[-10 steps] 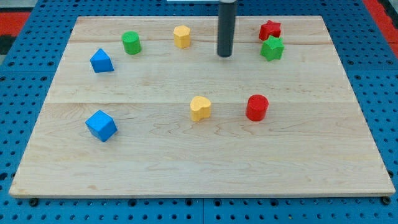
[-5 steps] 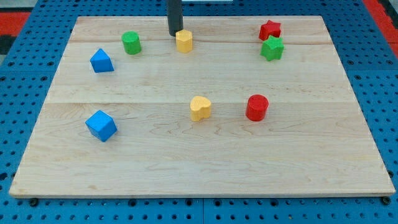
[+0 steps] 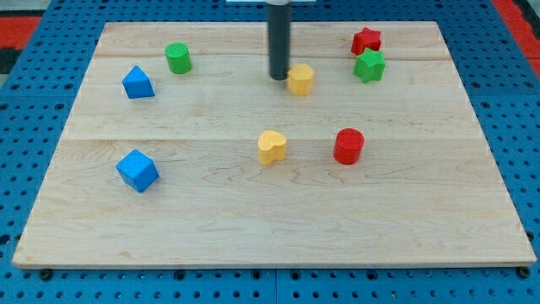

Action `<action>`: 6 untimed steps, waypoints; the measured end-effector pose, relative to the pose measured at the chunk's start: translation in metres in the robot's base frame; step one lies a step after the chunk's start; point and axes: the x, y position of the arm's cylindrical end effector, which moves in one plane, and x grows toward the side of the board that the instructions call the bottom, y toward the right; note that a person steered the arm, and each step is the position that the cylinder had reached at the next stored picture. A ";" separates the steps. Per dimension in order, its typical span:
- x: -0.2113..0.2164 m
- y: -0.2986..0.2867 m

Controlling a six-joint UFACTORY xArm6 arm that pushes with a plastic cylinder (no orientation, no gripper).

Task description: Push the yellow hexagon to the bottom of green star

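No hand on this arm, only my tip (image 3: 279,78), pressed to the left side of the yellow hexagon (image 3: 300,79) on the wooden surface (image 3: 270,219). That hexagon sits left of the green star (image 3: 369,65), slightly lower, well apart.
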 end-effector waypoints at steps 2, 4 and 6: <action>0.019 0.026; 0.021 0.054; 0.022 0.084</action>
